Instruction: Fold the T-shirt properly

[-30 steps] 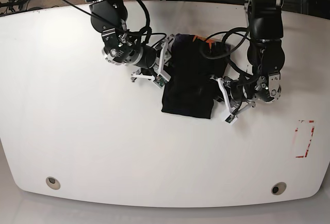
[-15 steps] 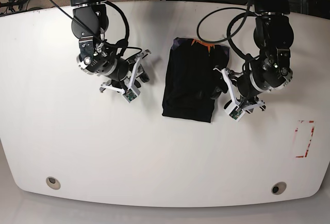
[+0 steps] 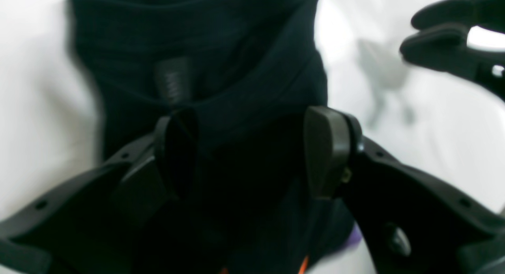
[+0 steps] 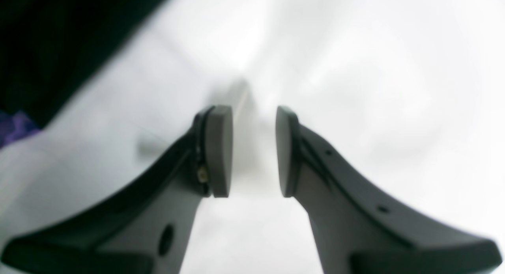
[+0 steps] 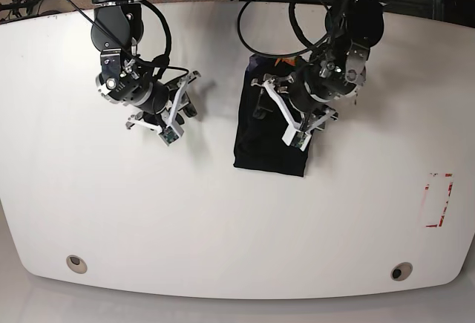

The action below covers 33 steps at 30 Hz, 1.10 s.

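A white table (image 5: 223,219) holds the folded black T-shirt (image 5: 269,141) near its far middle. The left gripper (image 3: 252,151) hangs over the shirt, jaws wide, gripping nothing. Left of the shirt, over bare table, the right gripper (image 4: 254,151) is partly open and empty.

The left claw (image 5: 280,110) is covering the upper part of the folded black cloth T-shirt (image 5: 263,145) in the base view, so its print is only partly showing. Both wrist views are looking blurred, and the left wrist view is cutting the T-shirt at its top edge.
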Motion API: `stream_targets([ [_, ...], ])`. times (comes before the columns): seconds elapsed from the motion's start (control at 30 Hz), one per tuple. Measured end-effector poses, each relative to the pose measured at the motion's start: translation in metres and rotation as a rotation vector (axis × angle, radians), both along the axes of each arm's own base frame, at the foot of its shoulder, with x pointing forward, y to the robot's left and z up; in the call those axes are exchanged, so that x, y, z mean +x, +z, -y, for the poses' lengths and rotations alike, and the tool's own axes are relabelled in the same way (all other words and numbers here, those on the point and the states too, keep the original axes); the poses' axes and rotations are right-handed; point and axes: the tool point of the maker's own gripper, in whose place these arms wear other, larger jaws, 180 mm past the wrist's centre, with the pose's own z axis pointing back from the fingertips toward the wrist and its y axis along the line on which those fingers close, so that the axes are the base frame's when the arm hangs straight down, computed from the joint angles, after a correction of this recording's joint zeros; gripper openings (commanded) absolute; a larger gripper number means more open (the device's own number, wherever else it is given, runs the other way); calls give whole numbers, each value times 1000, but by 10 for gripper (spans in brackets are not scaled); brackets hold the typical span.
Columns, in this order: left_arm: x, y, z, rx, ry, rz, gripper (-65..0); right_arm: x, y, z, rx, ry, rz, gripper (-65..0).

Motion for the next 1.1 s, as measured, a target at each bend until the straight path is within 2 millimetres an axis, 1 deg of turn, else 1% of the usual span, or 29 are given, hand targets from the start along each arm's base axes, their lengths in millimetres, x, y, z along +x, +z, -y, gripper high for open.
stream_targets([
  [0.07,-6,-24,-1,5,18,-53,-253,0,0,-1,1,0,-1,-476],
  [0.17,-7,-43,-5,-20,37,-65,-254,-1,0,-6,15,5,-2,-476],
  [0.23,2,-45,-8,-30,39,-52,-257,-2,2,-6,16,6,3,-476],
  [0.33,17,-51,-30,-8,48,-49,-257,-3,9,-5,17,1,26,-476],
  [0.43,32,-50,-67,15,117,-30,-257,-1,15,2,3,-11,44,-476],
  [0.5,39,-50,-117,92,194,-21,-256,1,20,1,0,-7,61,-476],
  [0.53,40,-49,-135,123,214,-24,-256,2,24,0,4,-5,72,-476],
  [0.57,40,-48,-159,161,235,-28,-256,2,27,-1,7,-1,81,-476],
  [0.6,38,-47,-186,207,255,-35,-256,2,29,-2,14,-1,87,-476],
  [0.73,30,-42,-248,292,237,-53,-256,2,33,-3,9,2,102,-476],
  [0.77,28,-41,-258,300,241,-59,-256,1,35,-4,11,4,105,-476],
  [0.83,21,-41,-292,312,267,-81,-256,-2,36,-5,11,6,110,-476],
  [0.9,20,-38,-311,328,265,-81,-256,-3,35,-4,6,6,104,-476],
  [0.97,14,-34,-343,437,238,-105,-256,-4,36,-5,3,11,109,-476],
  [1.07,7,-31,-373,517,231,-125,-256,-5,42,-9,17,17,125,-476],
  [1.1,4,-31,-378,527,221,-132,-256,-5,42,-10,19,18,125,-476],
])
